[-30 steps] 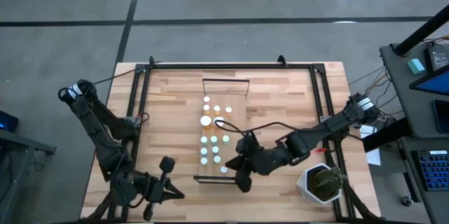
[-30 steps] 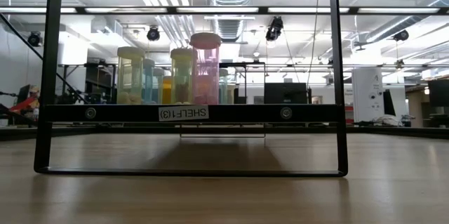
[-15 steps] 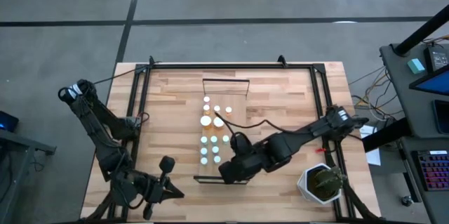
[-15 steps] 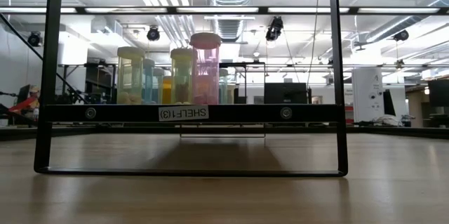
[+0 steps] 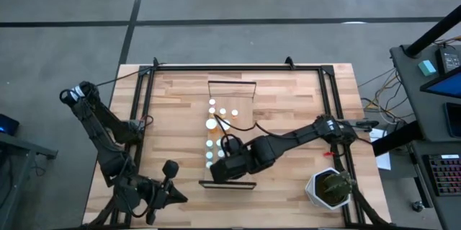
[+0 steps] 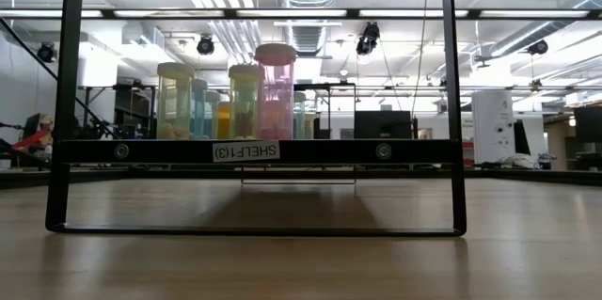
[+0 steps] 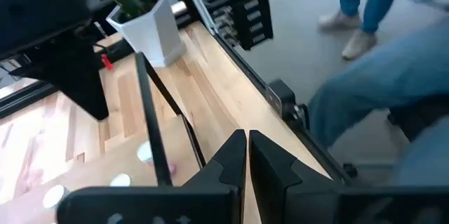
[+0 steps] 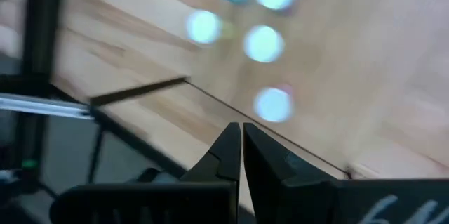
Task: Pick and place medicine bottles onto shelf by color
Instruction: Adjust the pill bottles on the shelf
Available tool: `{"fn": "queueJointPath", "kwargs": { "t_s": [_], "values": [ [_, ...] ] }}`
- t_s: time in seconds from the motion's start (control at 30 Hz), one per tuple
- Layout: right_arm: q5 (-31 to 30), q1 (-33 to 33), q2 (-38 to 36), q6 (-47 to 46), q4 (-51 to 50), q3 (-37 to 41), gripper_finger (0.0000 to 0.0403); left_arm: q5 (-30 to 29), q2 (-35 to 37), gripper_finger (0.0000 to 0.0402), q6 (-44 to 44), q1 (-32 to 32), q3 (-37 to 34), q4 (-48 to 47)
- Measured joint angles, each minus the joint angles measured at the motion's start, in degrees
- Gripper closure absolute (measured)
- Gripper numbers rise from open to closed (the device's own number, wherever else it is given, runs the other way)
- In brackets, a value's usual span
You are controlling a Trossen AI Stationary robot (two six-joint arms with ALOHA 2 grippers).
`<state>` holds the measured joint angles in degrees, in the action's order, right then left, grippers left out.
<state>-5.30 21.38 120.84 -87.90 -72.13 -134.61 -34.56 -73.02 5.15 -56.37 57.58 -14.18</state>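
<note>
The shelf [image 5: 245,100] is a light-wood plank lying lengthwise in the middle of the table, with a thin dark rail [image 6: 254,151] at its near end. Several medicine bottles [image 5: 212,123] with white caps stand upright on it. In the low view they show as yellowish, blue, green and pink [image 6: 275,93] bodies. My right gripper [image 5: 220,171] hovers shut over the shelf's near end, above the nearest caps [image 8: 272,104]. My left gripper [image 5: 180,196] is shut by the table's near left corner, holding nothing [image 7: 247,140].
A potted green plant in a white pot [image 5: 330,188] stands at the near right corner. A dark metal frame [image 5: 144,100] runs round the tabletop. Legs of people [image 7: 365,6] show beyond the table's near edge. Bare wood lies left and right of the shelf.
My right gripper has come down a little over the shelf's near end. It rolled and tipped further downward as it went, and its fingers stayed shut. The bottles and the shelf have not moved.
</note>
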Motion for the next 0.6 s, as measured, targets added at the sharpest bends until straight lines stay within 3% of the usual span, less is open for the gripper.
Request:
{"fn": "queueJointPath", "kwargs": {
  "t_s": [0.6],
  "values": [
    [2.98,-4.02,0.25,3.29,-8.1,0.93,0.0394,0.02,0.86,0.04,-1.03,-1.6,0.0,-2.66]
  ]
}}
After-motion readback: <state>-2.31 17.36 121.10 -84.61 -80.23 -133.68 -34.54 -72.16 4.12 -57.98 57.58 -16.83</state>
